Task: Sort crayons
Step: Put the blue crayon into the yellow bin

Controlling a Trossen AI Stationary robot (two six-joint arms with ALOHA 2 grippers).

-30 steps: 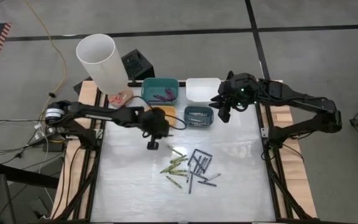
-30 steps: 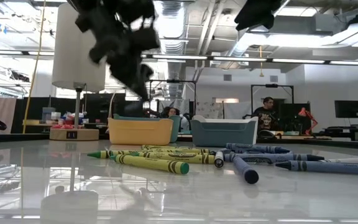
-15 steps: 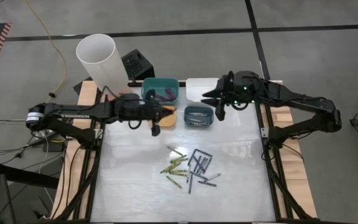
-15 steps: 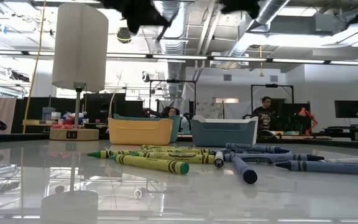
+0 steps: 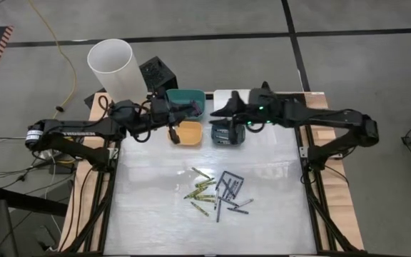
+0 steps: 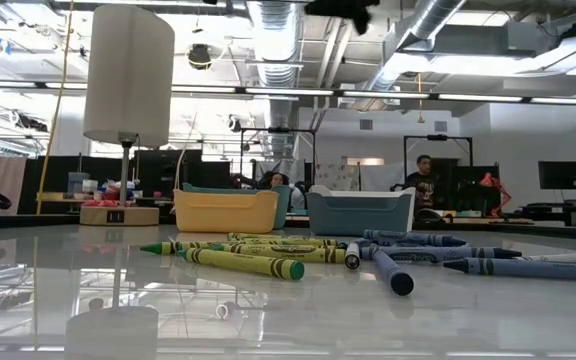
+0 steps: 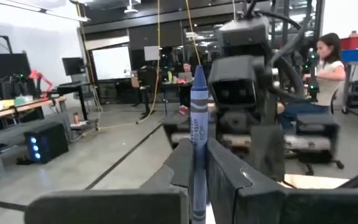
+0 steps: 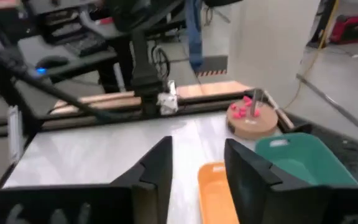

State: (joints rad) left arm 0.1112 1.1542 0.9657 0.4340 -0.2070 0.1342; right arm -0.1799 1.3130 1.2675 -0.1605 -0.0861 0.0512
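**A:** What has the left gripper (image 7: 196,177) got?

**B:** Its fingers (image 7: 229,183) are clenched on a blue wax crayon in a paper wrapper (image 7: 197,106), held low on the stick, so most of it stands up above them. From overhead, that gripper hangs over the front right of the teal bin, behind the small orange plastic bin (image 5: 191,134).

**A:** So it should drop the crayon there?

**B:** Probably not. The small blue-grey plastic bin (image 5: 227,135) just beside the orange one looks the likelier home for a blue stick, and the teal plastic bin (image 5: 191,96) behind holds dark ones. The right gripper should carry the crayon fully over the chosen bin, tip it downward, come low, then let go, so it cannot bounce off the rim.

**A:** And the right gripper (image 8: 194,163)?

**B:** Its fingers are spread and empty. It sits over the back row of bins, close to the left arm's path. The left arm should hold the crayon still for it to take.

**A:** What remains?

**B:** A loose pile of yellow-green, blue and grey crayons (image 5: 216,191) lies mid-desk (image 5: 148,214), well apart from the bins.
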